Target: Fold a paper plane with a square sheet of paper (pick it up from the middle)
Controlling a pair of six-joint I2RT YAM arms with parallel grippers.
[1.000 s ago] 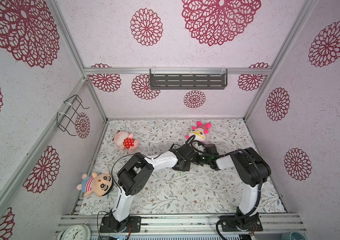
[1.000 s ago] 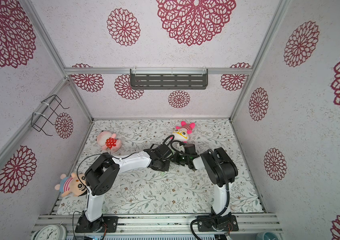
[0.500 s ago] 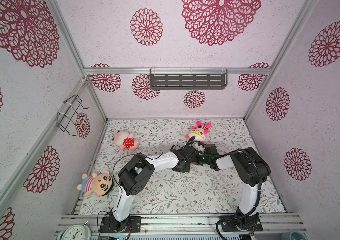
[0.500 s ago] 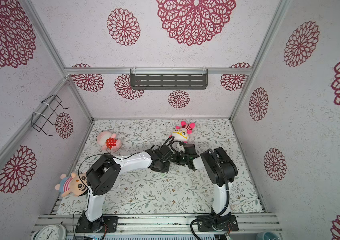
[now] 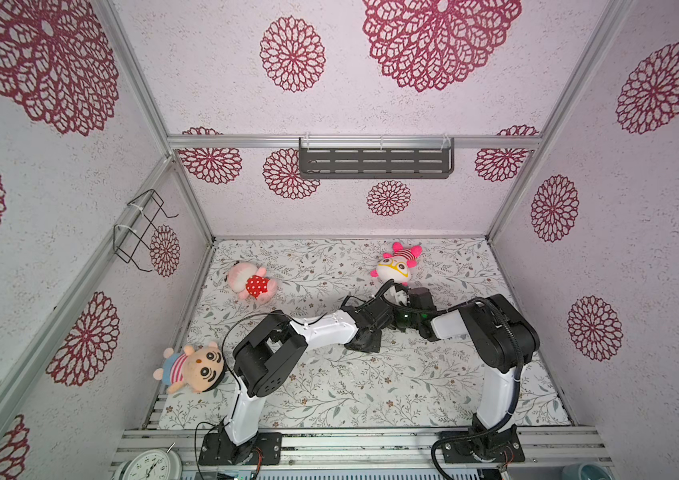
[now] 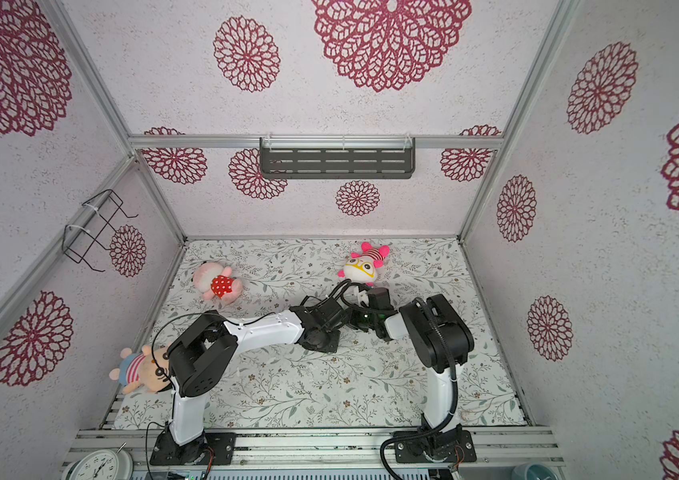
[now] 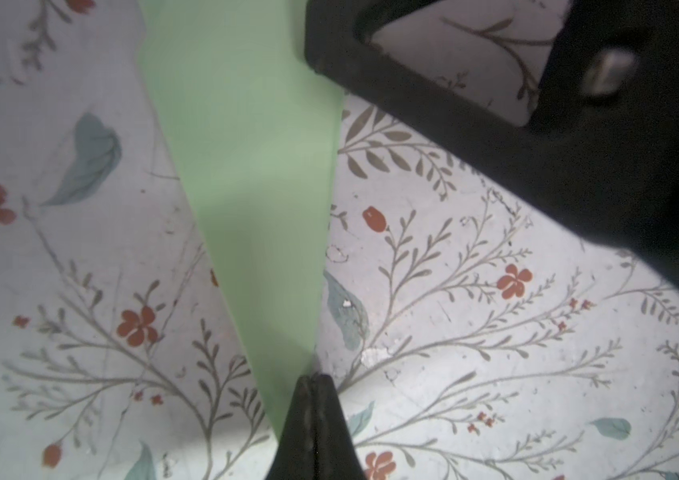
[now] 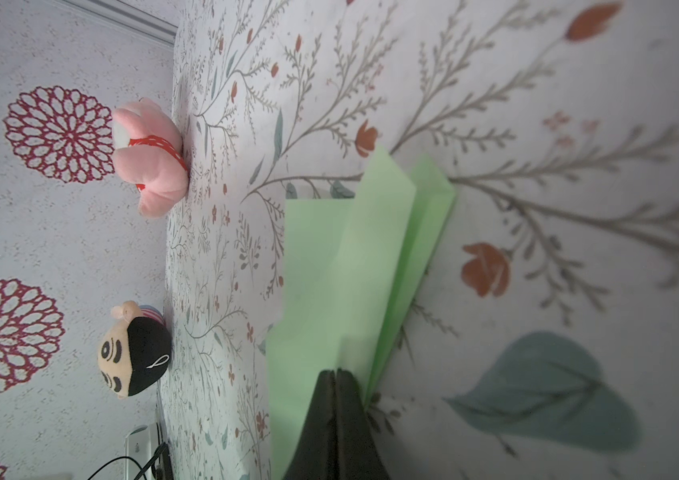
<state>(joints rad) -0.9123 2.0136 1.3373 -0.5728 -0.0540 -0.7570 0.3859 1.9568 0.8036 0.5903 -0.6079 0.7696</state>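
The paper plane (image 8: 342, 257), a folded pale green dart, sits on the floral mat (image 5: 371, 386), near the centre in both top views and hidden there beneath my arms. My left gripper (image 7: 312, 380) pinches its narrow tip, and my right gripper (image 8: 335, 374) is clamped on its folded layers.

three plush toys (image 5: 252, 284) (image 5: 396, 266) (image 5: 194, 368), two arms (image 5: 321, 330) (image 5: 499, 328), one paper plane (image 8: 342, 266), one clock (image 5: 150, 465).

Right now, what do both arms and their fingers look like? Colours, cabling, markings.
Both alike: left arm and right arm have white links and bulky black joint housings, no visible markings. A thin black cable loops off the left; a black corrugated conduit runs along the right. Small green light near the wrists. Left fingers and right fingers are matte black, tapered.
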